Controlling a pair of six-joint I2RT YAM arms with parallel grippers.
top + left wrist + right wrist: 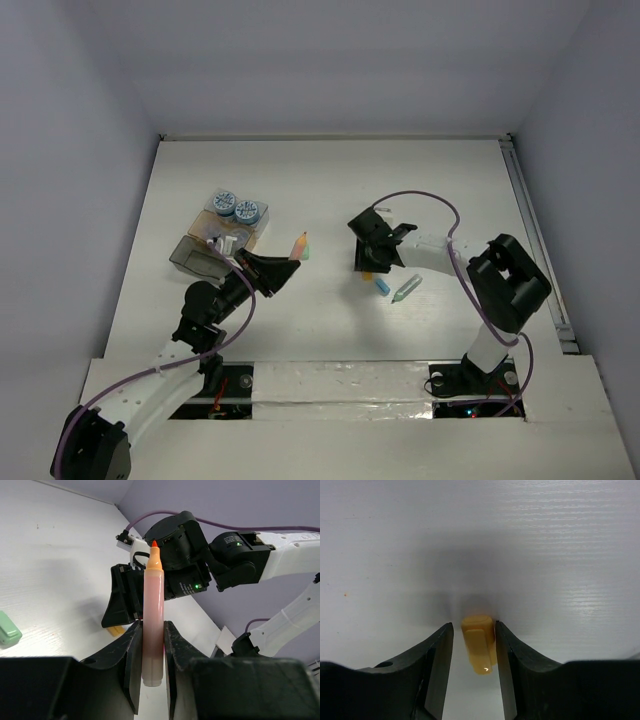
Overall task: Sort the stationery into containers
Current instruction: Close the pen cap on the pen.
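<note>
My left gripper (288, 266) (152, 630) is shut on an orange-tipped stick (300, 243) (153, 590), which points out beyond its fingertips above the table. A green piece (307, 254) (7, 630) lies just beside it. My right gripper (366, 264) (474, 630) is down at the table, open, with its jaws on either side of a short yellow-orange piece (367, 275) (479, 645). The right jaw touches the piece and the left jaw stands a little off it. Three see-through containers sit at the left: one (262, 224) holds two round blue-grey tubs (224, 201), another is darker.
A blue piece (382, 285) and a teal stick (406, 289) lie just right of my right gripper. The right arm's black wrist (185, 555) faces my left gripper closely. White walls ring the table, and a rail (535, 240) runs along its right edge.
</note>
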